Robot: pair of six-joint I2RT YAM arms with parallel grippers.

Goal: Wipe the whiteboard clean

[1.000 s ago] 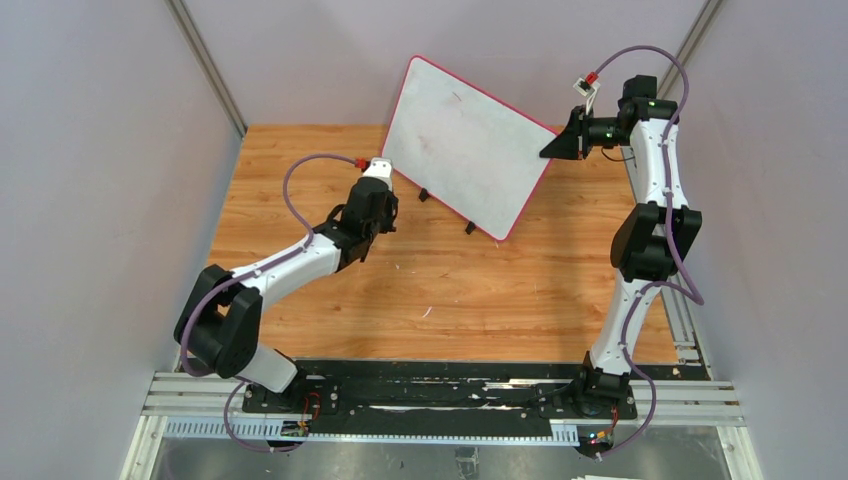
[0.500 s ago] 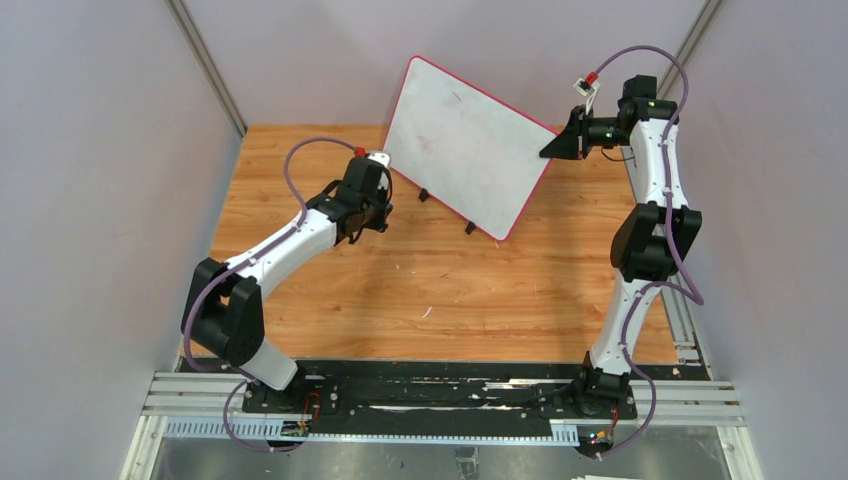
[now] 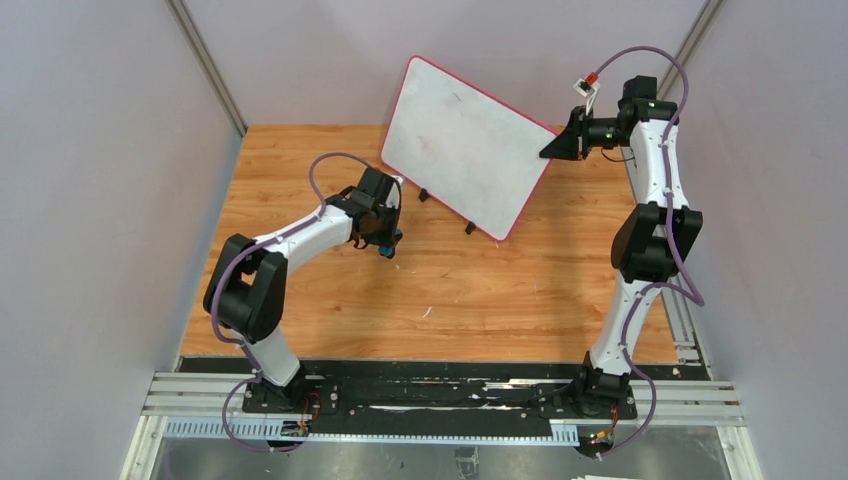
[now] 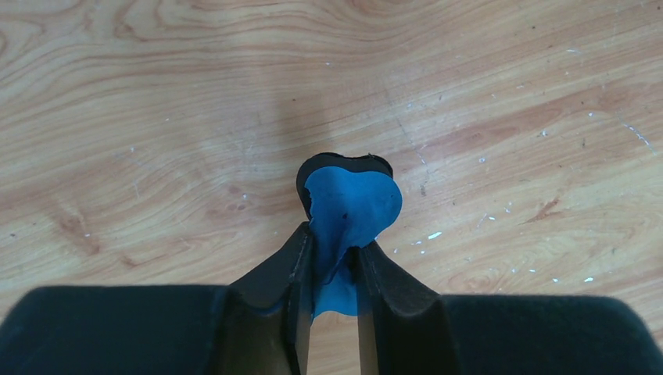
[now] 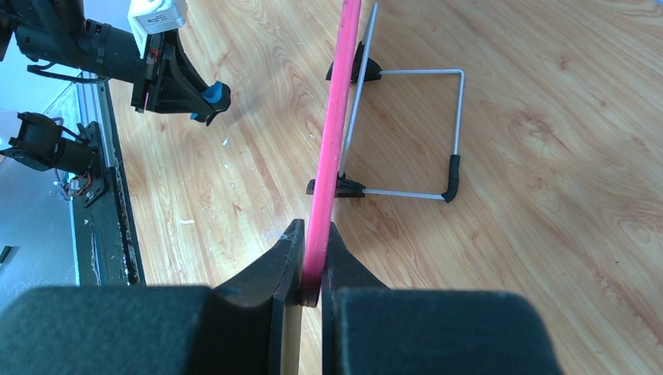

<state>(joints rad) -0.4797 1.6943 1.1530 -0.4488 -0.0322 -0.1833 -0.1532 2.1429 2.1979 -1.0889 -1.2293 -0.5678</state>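
The whiteboard stands tilted on its wire stand at the back of the table, its white face showing only faint smudges. My right gripper is shut on its red-pink rim at the right edge. My left gripper is shut on the blue-and-black eraser, squeezing it, and points down at the wooden table in front of the board's left corner, apart from the board. The eraser also shows in the right wrist view.
The board's wire stand with black feet rests on the wooden table. Grey walls close in left, right and back. A black rail runs along the near edge.
My left gripper has swung down and to the right, away from the board's left edge, with the eraser now pointing at the table. The right arm and board have not moved.
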